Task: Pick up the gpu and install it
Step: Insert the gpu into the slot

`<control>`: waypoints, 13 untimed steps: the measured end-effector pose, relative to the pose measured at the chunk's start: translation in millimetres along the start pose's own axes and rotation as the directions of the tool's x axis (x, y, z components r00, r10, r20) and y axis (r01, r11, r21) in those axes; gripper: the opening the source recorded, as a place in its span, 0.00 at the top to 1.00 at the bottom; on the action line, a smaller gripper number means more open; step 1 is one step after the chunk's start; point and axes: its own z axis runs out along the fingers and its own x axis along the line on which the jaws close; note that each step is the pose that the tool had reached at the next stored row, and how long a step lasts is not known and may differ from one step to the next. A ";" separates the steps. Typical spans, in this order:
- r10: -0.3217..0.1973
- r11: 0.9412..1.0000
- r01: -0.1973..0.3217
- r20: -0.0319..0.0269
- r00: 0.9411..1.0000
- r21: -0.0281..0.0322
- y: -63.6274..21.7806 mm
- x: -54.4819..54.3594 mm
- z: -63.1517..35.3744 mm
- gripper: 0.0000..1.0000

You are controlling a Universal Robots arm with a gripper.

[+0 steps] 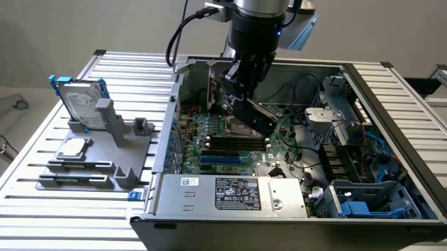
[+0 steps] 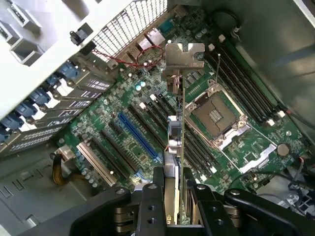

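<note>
Black gripper (image 2: pixel 174 199). The gpu (image 2: pixel 177 137): green board edge, grey bracket, black cover. Green motherboard (image 2: pixel 123 123) with black slots, one blue slot (image 2: pixel 140 140), one cream slot (image 2: pixel 96 162). Red wire (image 2: pixel 129 56) by white grid-mesh wall (image 2: pixel 133 27). Silver drive (image 1: pixel 78 99), blue frame. Grey holder (image 1: pixel 104 157). Silver table (image 1: pixel 42 209), ribbed slat pattern. Silver PSU (image 1: pixel 231 193), black label. Blue bay (image 1: pixel 367 206).
</note>
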 end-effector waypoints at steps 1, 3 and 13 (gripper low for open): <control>-0.018 1.000 0.018 0.000 1.000 0.000 0.0 0.0 0.9 0.74; -0.054 0.999 0.054 0.000 0.999 0.001 0.0 0.0 2.7 0.74; -0.233 0.972 0.233 -0.002 0.972 0.004 -0.1 -0.2 11.5 0.74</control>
